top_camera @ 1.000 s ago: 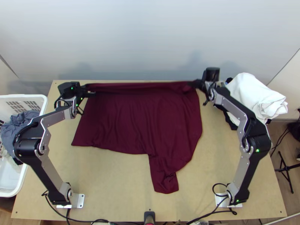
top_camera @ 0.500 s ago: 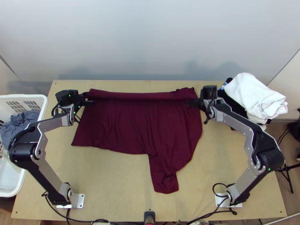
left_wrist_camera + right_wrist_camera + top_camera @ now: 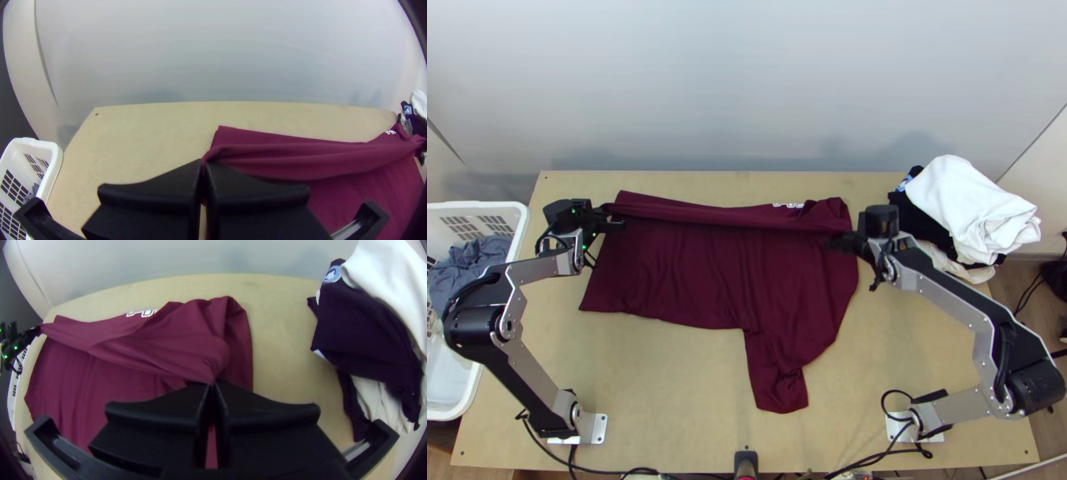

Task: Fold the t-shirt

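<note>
Your left claw [image 3: 617,225] is pinching the maroon t-shirt [image 3: 691,276] near its far left corner, with the fingers pressed together on the cloth. Your right claw [image 3: 835,242] is gripping it toward the right end of its far side, also closed on a pinch of fabric. Between them you are holding a creased band of shirt stretched taut, and white lettering [image 3: 789,206] is showing just beyond it. The rest is lying spread on the desk [image 3: 667,392], one sleeve [image 3: 779,388] pointing toward the near edge. A white garment [image 3: 963,200] is resting on dark clothing [image 3: 360,329] at your far right; a white laundry basket [image 3: 521,224] is standing at your left.
</note>
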`<state>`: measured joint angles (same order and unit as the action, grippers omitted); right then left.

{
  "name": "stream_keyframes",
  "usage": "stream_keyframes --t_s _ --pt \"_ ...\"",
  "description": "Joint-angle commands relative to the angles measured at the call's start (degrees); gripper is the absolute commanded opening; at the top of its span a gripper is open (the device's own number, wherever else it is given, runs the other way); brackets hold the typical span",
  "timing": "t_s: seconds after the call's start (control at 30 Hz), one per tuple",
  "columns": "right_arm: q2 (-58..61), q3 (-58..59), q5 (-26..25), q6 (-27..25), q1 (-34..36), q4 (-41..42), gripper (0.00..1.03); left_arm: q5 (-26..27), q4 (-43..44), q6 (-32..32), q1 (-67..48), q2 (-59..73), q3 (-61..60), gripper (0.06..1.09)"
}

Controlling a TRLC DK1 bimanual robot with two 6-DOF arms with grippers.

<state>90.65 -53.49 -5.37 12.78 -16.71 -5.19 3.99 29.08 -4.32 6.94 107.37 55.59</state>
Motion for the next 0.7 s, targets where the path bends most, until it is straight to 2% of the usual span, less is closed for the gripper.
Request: stream_keyframes --t_s 0.0,0.13,0.27,0.3,0.37,0.4,0.43,0.47,0.5,0.57,0.6,0.67 --pt "-1.53 5.51 0.0 -0.21 -3.68 -0.08 0.03 -0.03 -0.78 0.19 0.09 -0.23 -0.4 0.1" --pt "1.37 5.59 0.0 -0.47 -3.77 0.09 0.03 -0.03 -3.5 -0.61 0.44 0.12 0.57 0.1" --pt "2.95 4.98 0.09 -0.91 -3.77 0.01 0.03 -0.39 -18.18 -2.45 0.44 2.75 7.25 0.1" --pt "3.04 5.07 0.27 -1.17 -3.86 -0.17 0.03 -0.91 -22.93 -2.45 0.44 3.81 9.45 0.13" --pt "3.04 5.42 0.97 -2.14 -3.94 -0.35 0.03 -0.91 -35.32 -3.42 0.36 5.66 14.19 0.39" --pt "2.95 5.51 1.06 -2.23 -3.86 -0.35 0.1 -0.91 -37.43 -2.8 0.36 5.74 15.16 0.47" --pt "2.6 5.77 1.15 -2.76 -3.86 -0.35 0.35 -0.47 -37.69 -2.98 0.53 4.69 14.72 0.48" --pt "1.81 6.21 1.06 -3.28 -3.77 -0.35 0.72 0.85 -36.55 -2.71 0.97 3.46 14.02 0.48" --pt "0.93 6.47 1.15 -3.28 -3.59 -0.35 1.01 2.78 -36.73 -2.1 1.5 2.67 13.93 0.55" --pt "-1.09 6.3 2.64 -3.99 -3.42 -0.87 1.0 5.59 -38.48 -1.48 1.67 0.47 14.02 0.99" --pt "-2.67 6.47 2.73 -4.43 -3.42 -1.31 1.0 6.03 -38.92 -1.22 1.59 -0.76 13.84 1.04" --pt "-5.75 6.47 3.26 -5.3 -3.51 -2.37 1.0 6.65 -41.3 -0.69 1.5 -2.26 14.46 1.04"
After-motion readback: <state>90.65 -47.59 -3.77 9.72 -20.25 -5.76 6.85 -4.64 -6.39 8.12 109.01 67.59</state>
